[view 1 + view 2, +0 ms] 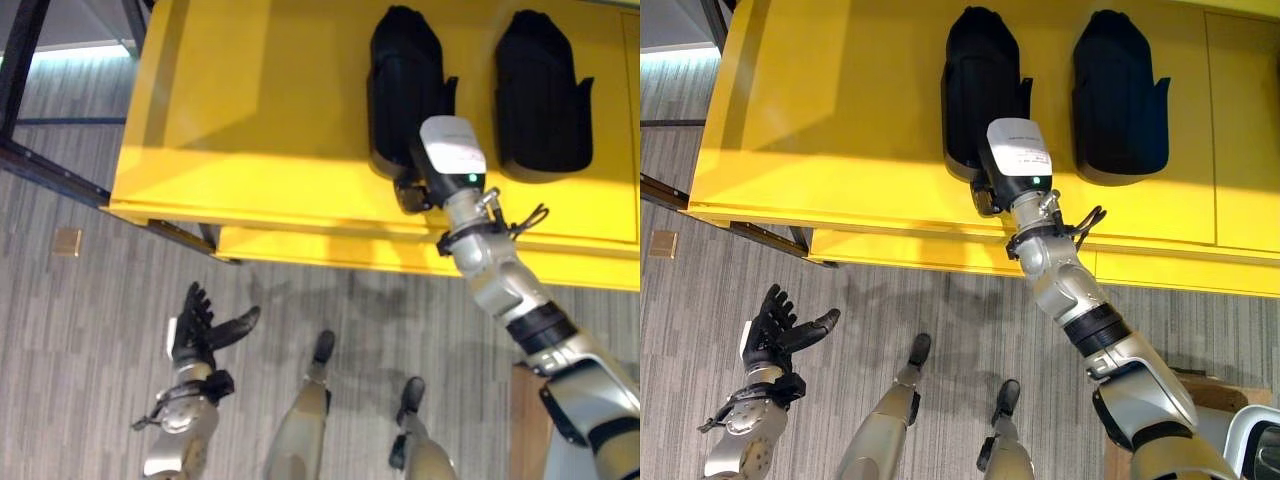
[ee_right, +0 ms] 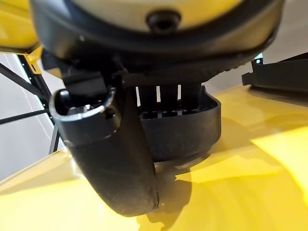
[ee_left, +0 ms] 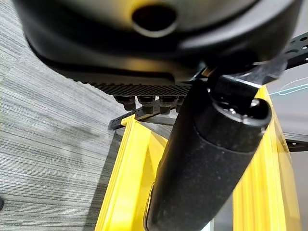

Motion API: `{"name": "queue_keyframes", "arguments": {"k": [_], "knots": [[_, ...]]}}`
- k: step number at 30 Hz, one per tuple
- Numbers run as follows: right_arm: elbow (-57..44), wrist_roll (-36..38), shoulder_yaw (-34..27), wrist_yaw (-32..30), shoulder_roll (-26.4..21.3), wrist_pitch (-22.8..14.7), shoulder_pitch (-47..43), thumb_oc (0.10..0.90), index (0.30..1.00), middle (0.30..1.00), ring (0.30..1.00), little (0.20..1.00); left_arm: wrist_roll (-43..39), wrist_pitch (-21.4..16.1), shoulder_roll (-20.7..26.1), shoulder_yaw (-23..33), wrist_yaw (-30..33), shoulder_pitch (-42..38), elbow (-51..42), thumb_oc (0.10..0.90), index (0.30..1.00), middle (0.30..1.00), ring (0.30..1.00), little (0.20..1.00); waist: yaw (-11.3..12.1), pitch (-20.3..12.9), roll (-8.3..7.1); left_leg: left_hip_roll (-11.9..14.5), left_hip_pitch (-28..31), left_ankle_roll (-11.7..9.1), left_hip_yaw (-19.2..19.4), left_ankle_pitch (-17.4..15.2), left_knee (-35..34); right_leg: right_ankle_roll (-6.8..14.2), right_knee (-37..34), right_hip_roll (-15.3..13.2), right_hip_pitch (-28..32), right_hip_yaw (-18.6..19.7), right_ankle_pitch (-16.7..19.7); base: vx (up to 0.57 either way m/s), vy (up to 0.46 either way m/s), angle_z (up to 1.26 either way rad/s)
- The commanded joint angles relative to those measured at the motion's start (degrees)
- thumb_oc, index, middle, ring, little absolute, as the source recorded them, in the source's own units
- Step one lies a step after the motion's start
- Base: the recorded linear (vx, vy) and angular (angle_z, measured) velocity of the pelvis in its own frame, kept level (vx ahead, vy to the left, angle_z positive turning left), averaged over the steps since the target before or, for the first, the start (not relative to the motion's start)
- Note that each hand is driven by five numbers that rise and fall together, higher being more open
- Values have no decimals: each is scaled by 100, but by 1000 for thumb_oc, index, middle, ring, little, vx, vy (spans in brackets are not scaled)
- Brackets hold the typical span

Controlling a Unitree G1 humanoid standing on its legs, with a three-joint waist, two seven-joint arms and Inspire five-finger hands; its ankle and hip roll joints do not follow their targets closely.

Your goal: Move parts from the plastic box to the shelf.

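On the shelf: two black moulded plastic parts lie side by side on the glossy yellow metal shelf [image 1: 250, 120], well apart from each other.
Part in hand: the nearer black moulded plastic part [image 1: 405, 80] rests flat on the shelf top, the right hand [image 1: 415, 190] at its near end.
Right hand: fingers reach into the part's open end with the thumb [image 2: 113, 159] outside its wall; whether they grip cannot be told.
Second part: the other black part [image 1: 540, 90] lies untouched.
Left hand [image 1: 200, 325]: relaxed and spread, empty, high over the grey carpet.
Handling: probably light, stiff, hollow shell; smooth, so may slide on glossy paint.
Hold: best pinched at the rim wall.
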Motion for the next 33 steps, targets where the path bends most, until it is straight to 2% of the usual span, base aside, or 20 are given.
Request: {"name": "queue_keyframes", "arguments": {"k": [1,9,14,15,16,19,20,22,23,24,25,26,27,29,30,33], "knots": [[103,-65,291,-180,286,-205,-1090,400,300,300,300,300,-157,-589,422,140,139,148,-585,900,1000,1000,1000,1000,371,-187,-189,-186,300,353,487,-536,117,154,490,-373,91,273,9,0,0,0],[97,46,353,-224,387,-241,-1237,400,300,300,300,300,-172,-593,429,87,172,103,-606,900,1000,1000,1000,1000,418,-168,-203,-208,251,368,450,-551,120,182,436,-379,114,227,90,0,0,0],[-27,60,358,-207,488,-266,-1224,400,300,300,300,300,-168,-582,431,87,191,143,-678,900,1000,1000,1000,1000,440,-201,-265,-217,236,399,492,-599,132,229,302,-384,133,245,219,23,17,1],[-58,74,364,-214,542,-274,-1201,400,300,300,300,300,-142,-574,483,125,199,165,-675,900,1000,1000,1000,1000,433,-217,-310,-255,243,446,511,-649,155,301,271,-442,114,333,489,7,50,-2],[-58,74,363,-214,545,-273,-1200,400,300,300,300,300,-143,-575,485,126,198,166,-674,900,1000,1000,1000,1000,440,-221,-316,-255,240,450,521,-649,155,305,259,-444,112,343,501,11,66,-5],[-73,90,373,-201,620,-281,-1184,400,300,300,300,300,-146,-592,534,181,207,164,-668,900,1000,1000,1000,1000,444,-259,-322,-257,305,502,558,-650,62,365,288,-494,21,410,859,0,71,-11],[-60,116,416,-157,746,-292,-1240,400,300,300,300,300,-163,-596,589,204,219,156,-652,900,1000,1000,1000,1000,444,-269,-288,-200,407,552,593,-566,-87,380,553,-417,-139,432,1008,-28,102,-25],[-30,195,436,-163,813,-315,-1327,400,300,300,300,300,-140,-604,640,178,220,99,-614,900,1000,1000,1000,1000,415,-239,-205,-125,512,565,637,-438,-279,300,989,-111,-360,547,638,-19,74,-36],[-17,231,446,-160,823,-344,-1329,400,300,300,300,300,-123,-602,671,141,211,54,-583,900,1000,1000,1000,1000,362,-239,-165,-126,573,556,620,-397,-369,229,1008,168,-402,753,316,34,4,-28],[-22,298,439,-212,791,-394,-1289,400,300,300,300,300,-112,-601,696,54,213,-23,-515,900,1000,1000,1000,1000,279,-261,-131,-152,614,545,544,-307,-478,84,982,560,-492,1140,-40,30,-20,-14],[-21,300,440,-214,784,-396,-1291,400,300,300,300,300,-113,-605,693,48,214,-34,-507,900,1000,1000,1000,1000,291,-271,-131,-143,600,537,551,-276,-503,76,1003,568,-530,1149,-34,66,-40,0],[-55,371,478,-257,729,-414,-1251,400,300,300,300,300,-80,-588,702,-46,158,-74,-470,900,1000,1000,1000,1000,232,-313,-54,-204,722,492,378,-153,-676,-150,924,913,-629,1593,-246,60,-81,21],[-73,386,496,-277,711,-434,-1274,400,300,300,300,300,-68,-570,684,-82,119,-77,-466,900,1000,1000,1000,1000,223,-320,-40,-262,750,475,277,-117,-713,-235,831,1059,-658,1745,-219,77,-122,37],[-15,400,524,-304,609,-436,-1220,400,300,300,300,300,-68,-548,615,-127,65,-77,-298,900,1000,1000,1000,1000,211,-347,8,-287,886,431,83,-48,-800,-307,731,1047,-479,1815,-251,15,-206,64],[40,449,528,-302,593,-456,-1195,400,300,300,300,300,-58,-539,574,-195,45,-84,-228,900,1000,1000,1000,1000,156,-378,59,-266,902,401,-41,4,-836,-334,677,1136,-407,1884,-251,-16,-255,77],[68,444,498,-297,530,-427,-1061,400,300,300,300,300,-200,-501,476,-199,5,-43,-111,900,1000,1000,1000,1000,165,-496,85,-202,1049,342,-114,104,-992,-383,503,1111,-195,1594,-291,-21,-189,72]]}}
